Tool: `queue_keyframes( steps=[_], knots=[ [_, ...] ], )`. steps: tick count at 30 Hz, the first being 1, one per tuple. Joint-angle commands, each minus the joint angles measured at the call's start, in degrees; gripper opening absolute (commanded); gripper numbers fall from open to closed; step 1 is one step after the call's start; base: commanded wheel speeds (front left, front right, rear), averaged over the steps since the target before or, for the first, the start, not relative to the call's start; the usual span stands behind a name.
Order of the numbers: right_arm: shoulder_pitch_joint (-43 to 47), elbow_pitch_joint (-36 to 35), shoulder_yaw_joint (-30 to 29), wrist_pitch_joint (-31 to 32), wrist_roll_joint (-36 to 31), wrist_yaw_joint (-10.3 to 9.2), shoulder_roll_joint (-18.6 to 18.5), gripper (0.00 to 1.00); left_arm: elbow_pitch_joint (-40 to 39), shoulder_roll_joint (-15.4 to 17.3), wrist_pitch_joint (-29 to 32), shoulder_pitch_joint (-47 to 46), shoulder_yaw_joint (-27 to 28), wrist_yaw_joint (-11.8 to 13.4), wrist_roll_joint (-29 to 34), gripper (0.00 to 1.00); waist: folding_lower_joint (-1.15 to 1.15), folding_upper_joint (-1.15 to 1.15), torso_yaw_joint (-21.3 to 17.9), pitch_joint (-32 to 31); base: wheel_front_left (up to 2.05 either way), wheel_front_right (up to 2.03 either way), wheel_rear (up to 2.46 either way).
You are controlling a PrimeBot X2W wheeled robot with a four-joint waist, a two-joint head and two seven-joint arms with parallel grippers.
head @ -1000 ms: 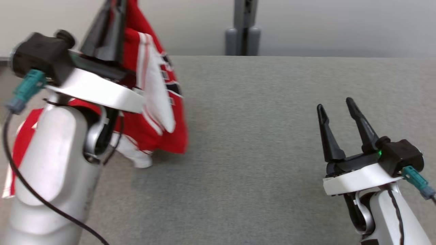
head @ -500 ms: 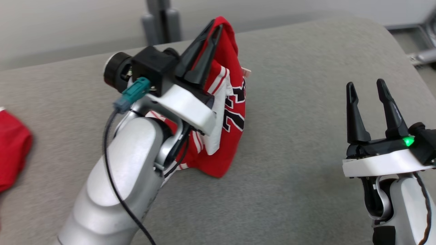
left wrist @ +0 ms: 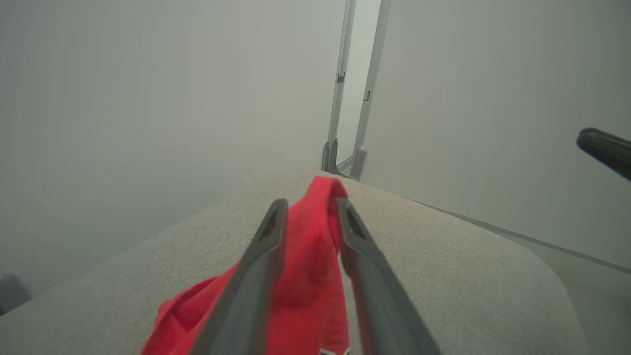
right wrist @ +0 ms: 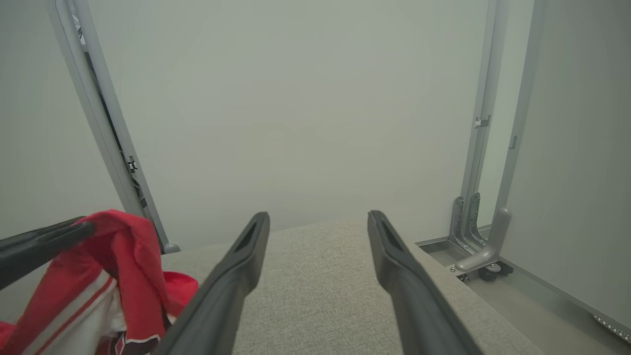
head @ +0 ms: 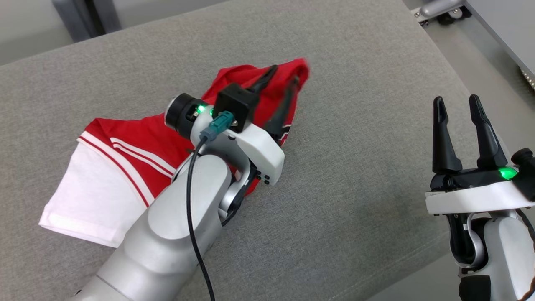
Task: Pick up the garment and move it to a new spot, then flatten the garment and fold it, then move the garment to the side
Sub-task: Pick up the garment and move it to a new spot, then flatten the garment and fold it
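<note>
i've got the garment (head: 125,154) down on the grey cushion (head: 355,188), left of the middle. its white panel is spread at the near left and a red ridge stands up at the far end. the left gripper (head: 285,74) has its fingers parted around that ridge, and i can't tell whether they're pinching the cloth or only framing it. the right gripper (head: 456,99) hangs at the near right, jaws wide and empty, well apart from the cloth. my worry is pulling the left arm back while fabric is caught on a finger. that would drag the shirt, bunch it further and make flattening harder. the loose black cable (head: 190,200) on that arm could also snag a fold. count: one garment, one cushion, two grippers, two cables.
</note>
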Motion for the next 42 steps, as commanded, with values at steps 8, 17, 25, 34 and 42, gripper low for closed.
queue_keyframes(
  steps=[8, 17, 25, 34, 42],
  knots=[
    [-0.1, -0.4, -1.0, -0.3, -2.4, 0.09, -0.2, 1.0, 3.5, 0.3, -6.5, -2.7, -2.1, 2.3, -5.0, 1.0, 0.0, -0.01, 5.2, -2.3, 0.0, 0.0, 0.0],
    [2.0, -2.0, -0.1, -0.3, -6.2, 0.09, -0.3, 1.0, -3.5, 4.3, -8.9, 3.5, 6.7, 6.1, -1.5, 1.0, 0.0, -0.01, 14.7, -7.3, 0.0, 0.0, 0.0],
    [5.0, -2.0, 1.6, -0.3, -8.9, 0.09, -0.3, 1.0, -13.3, 8.0, -8.8, 21.3, 15.8, 7.1, 2.5, 1.0, 0.0, -0.01, 21.5, -11.1, 0.0, 0.0, 0.0],
    [7.6, -0.1, 2.8, -0.3, -10.2, 0.09, -0.3, 1.0, -17.3, 5.1, -8.8, 35.1, 22.0, 4.5, 6.4, 1.0, 0.0, -0.01, 25.8, -13.3, 0.0, 0.0, 0.0],
    [8.4, 0.4, 3.3, -0.3, -10.6, 0.09, -0.3, 1.0, -19.2, 1.0, -8.8, 38.6, 24.9, 2.2, 10.0, 1.0, 0.0, -0.01, 27.8, -13.2, 0.0, 0.0, 0.0]
  ],
)
